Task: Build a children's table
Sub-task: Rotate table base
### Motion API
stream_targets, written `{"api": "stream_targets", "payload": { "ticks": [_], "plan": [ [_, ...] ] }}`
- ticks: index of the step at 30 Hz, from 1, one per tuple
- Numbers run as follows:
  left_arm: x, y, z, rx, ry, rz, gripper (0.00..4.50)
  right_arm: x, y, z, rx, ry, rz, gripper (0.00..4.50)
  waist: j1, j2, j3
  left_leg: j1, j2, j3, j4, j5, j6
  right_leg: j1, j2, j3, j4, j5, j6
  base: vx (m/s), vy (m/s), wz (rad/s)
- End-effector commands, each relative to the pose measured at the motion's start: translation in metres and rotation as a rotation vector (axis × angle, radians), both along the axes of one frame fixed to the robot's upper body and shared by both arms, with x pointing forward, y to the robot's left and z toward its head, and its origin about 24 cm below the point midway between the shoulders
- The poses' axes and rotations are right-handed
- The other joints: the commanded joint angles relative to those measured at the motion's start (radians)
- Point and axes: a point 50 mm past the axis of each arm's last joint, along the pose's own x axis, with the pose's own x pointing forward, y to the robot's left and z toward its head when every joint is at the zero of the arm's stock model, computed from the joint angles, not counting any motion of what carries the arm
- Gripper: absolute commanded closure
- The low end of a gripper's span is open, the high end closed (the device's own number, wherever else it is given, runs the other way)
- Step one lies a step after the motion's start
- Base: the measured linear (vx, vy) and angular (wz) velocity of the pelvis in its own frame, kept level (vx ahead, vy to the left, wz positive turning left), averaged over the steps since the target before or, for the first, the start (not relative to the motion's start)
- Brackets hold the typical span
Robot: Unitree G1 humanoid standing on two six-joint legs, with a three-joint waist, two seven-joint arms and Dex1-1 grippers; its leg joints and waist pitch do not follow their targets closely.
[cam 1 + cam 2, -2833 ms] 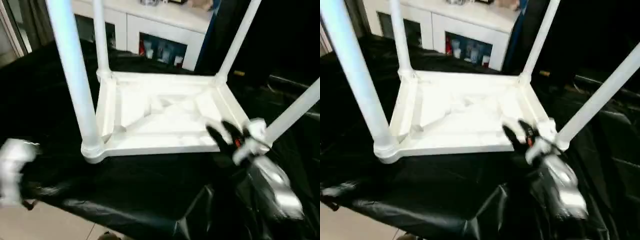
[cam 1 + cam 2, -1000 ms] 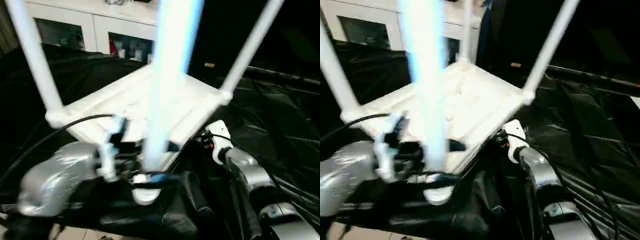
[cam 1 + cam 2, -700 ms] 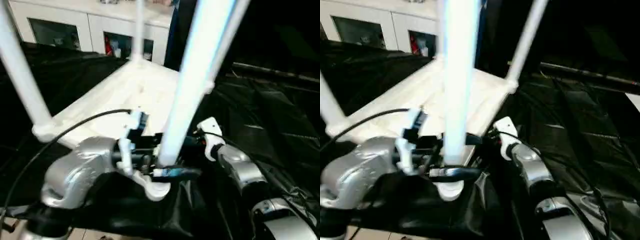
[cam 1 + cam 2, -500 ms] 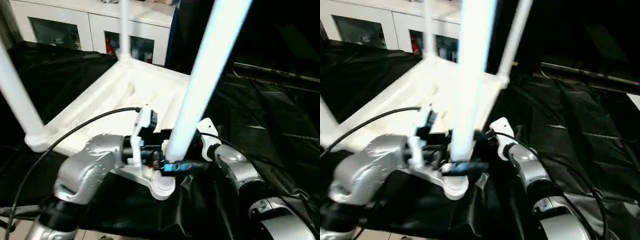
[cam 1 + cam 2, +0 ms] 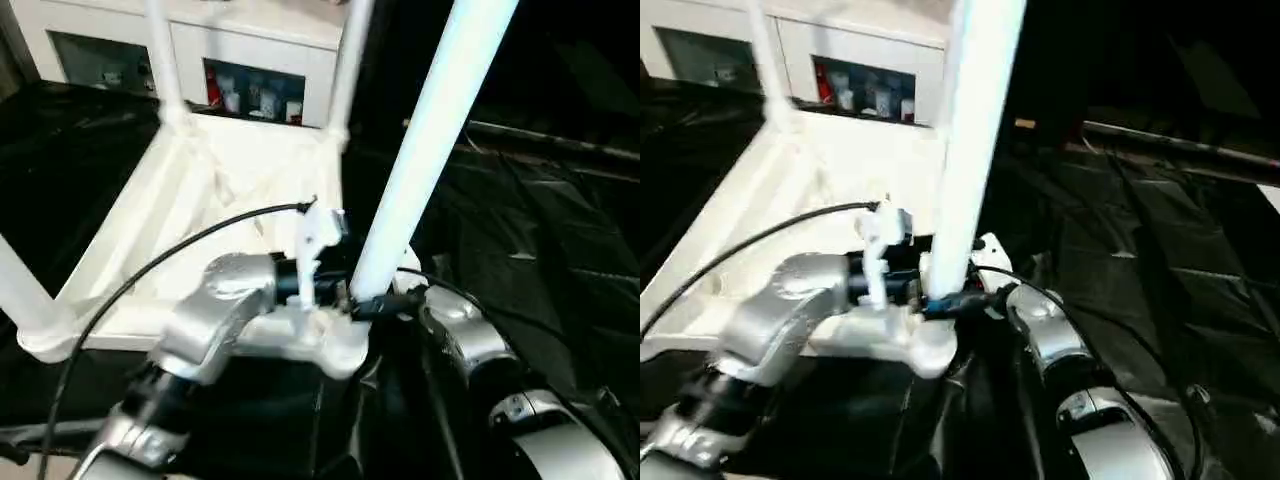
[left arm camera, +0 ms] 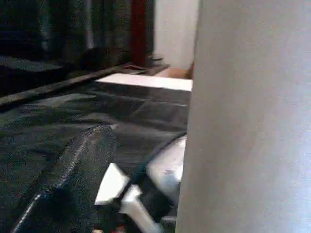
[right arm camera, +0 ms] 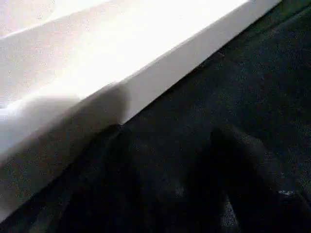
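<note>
The children's table (image 5: 235,185) lies upside down on black cloth, ribbed underside up, with its white legs pointing upward. The nearest leg (image 5: 425,140) rises from the near right corner socket (image 5: 335,350). My left gripper (image 5: 355,303) is open around the foot of that leg, and one black finger (image 5: 378,306) passes in front of it. In the left wrist view the leg (image 6: 248,116) stands close against the camera beside one dark finger (image 6: 73,179). My right gripper (image 7: 180,194) is open low on the cloth, just short of the table's rim (image 7: 160,73), with nothing between its fingers.
A white cabinet with glass doors (image 5: 250,60) stands behind the table. Crumpled black cloth (image 5: 530,210) covers the surface to the right. A black cable (image 5: 180,262) loops from my left forearm over the table's underside. A flat white board (image 6: 146,81) lies further off.
The table has swung round on the cloth, with my left gripper coming to the near leg's foot. That leg now stands further right, and the far legs have come to the picture's left.
</note>
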Motion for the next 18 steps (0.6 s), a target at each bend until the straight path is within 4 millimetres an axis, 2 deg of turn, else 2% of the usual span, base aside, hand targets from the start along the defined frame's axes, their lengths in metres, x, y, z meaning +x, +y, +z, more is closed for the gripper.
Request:
{"api": "stream_targets", "payload": {
  "ticks": [1, 3, 4, 5, 6, 8, 10, 13, 15, 17, 18],
  "plan": [
    [0.008, 0.002, -0.006, 0.052, -0.008, 0.067, 0.07, 0.003, 0.009, 0.009, 0.015, -0.035, 0.057, 1.43, 0.009, 0.013, -0.062, -0.003, 0.014, 0.002, -0.072, -0.287, -0.011, 0.049, -0.045, 0.032, -0.077, -0.320, -0.156, 0.000, 0.000, 0.00],
    [0.011, 0.005, -0.006, 0.077, -0.037, 0.095, 0.07, 0.006, 0.001, 0.012, 0.015, -0.050, 0.034, 1.43, 0.010, 0.010, -0.062, -0.004, 0.014, 0.002, -0.072, -0.286, -0.010, 0.050, -0.046, 0.032, -0.076, -0.330, -0.154, 0.000, 0.000, 0.00],
    [0.010, 0.013, -0.009, 0.101, -0.055, 0.075, 0.07, 0.009, -0.013, 0.018, 0.014, -0.070, 0.010, 1.43, 0.012, 0.011, -0.062, -0.001, 0.014, 0.002, -0.071, -0.293, -0.008, 0.048, -0.048, 0.032, -0.079, -0.342, -0.151, 0.000, 0.000, 0.00],
    [0.009, 0.014, -0.009, 0.104, -0.057, 0.069, 0.07, 0.009, -0.016, 0.019, 0.013, -0.073, 0.007, 1.43, 0.012, 0.009, -0.062, 0.000, 0.014, 0.002, -0.071, -0.295, -0.005, 0.047, -0.047, 0.032, -0.080, -0.344, -0.150, 0.000, 0.000, 0.00],
    [0.007, 0.018, -0.010, 0.106, -0.049, 0.055, 0.07, 0.010, -0.024, 0.021, 0.008, -0.080, 0.000, 1.43, 0.015, 0.007, -0.063, -0.001, 0.015, 0.003, -0.070, -0.281, -0.003, 0.049, -0.047, 0.033, -0.076, -0.325, -0.154, 0.000, 0.000, 0.00],
    [0.004, 0.021, -0.011, 0.104, -0.033, 0.030, 0.07, 0.009, -0.031, 0.023, 0.000, -0.088, 0.005, 1.43, 0.018, 0.010, -0.061, 0.005, 0.015, 0.006, -0.070, -0.277, 0.000, 0.043, -0.044, 0.033, -0.074, -0.299, -0.167, 0.000, 0.000, 0.00],
    [-0.002, 0.032, -0.015, 0.117, 0.008, -0.017, 0.07, 0.005, -0.045, 0.029, -0.011, -0.105, 0.065, 1.43, 0.025, 0.010, -0.062, 0.001, 0.016, 0.006, -0.070, -0.275, 0.005, 0.049, -0.044, 0.033, -0.072, -0.288, -0.169, 0.000, 0.000, 0.00],
    [-0.008, 0.050, -0.024, 0.184, 0.050, -0.058, 0.07, -0.009, -0.061, 0.039, -0.026, -0.107, 0.204, 1.43, 0.033, 0.012, -0.063, 0.007, 0.016, 0.009, -0.068, -0.259, 0.020, 0.047, -0.041, 0.035, -0.069, -0.249, -0.176, 0.000, 0.000, 0.00],
    [-0.009, 0.061, -0.030, 0.241, 0.084, -0.080, 0.07, -0.018, -0.068, 0.043, -0.045, -0.095, 0.282, 1.43, 0.035, 0.016, -0.063, 0.004, 0.017, 0.008, -0.070, -0.245, 0.029, 0.050, -0.041, 0.034, -0.066, -0.221, -0.190, 0.000, 0.000, 0.00],
    [-0.010, 0.067, -0.032, 0.274, 0.101, -0.090, 0.07, -0.024, -0.072, 0.044, -0.064, -0.088, 0.326, 1.43, 0.039, 0.014, -0.061, 0.005, 0.018, 0.007, -0.071, -0.252, 0.031, 0.050, -0.041, 0.034, -0.068, -0.234, -0.189, 0.000, 0.000, 0.00],
    [-0.009, 0.072, -0.034, 0.312, 0.111, -0.087, 0.23, -0.028, -0.075, 0.045, -0.079, -0.077, 0.354, 1.43, 0.041, 0.014, -0.060, 0.003, 0.017, 0.007, -0.072, -0.255, 0.029, 0.052, -0.041, 0.033, -0.070, -0.249, -0.186, 0.000, 0.000, 0.00]
  ]
}}
